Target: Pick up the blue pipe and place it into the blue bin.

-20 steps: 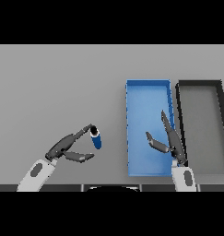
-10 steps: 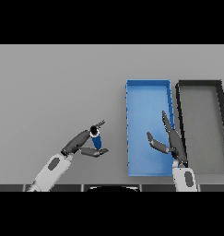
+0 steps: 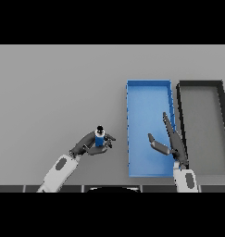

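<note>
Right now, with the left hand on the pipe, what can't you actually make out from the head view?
- Blue pipe: its lower part is hidden by the left hand; whether it is off the table cannot be told.
- Blue bin: part of its floor and right wall is covered by the open right hand.
- Black bin: its right side runs to the picture edge.
- Both arms: cut off by the lower edge.

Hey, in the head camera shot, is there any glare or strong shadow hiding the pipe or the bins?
Head view: even, flat light, no glare; the blue pipe in the left hand, the blue bin and the dark bin all read clearly, with no strong shadows.
</note>
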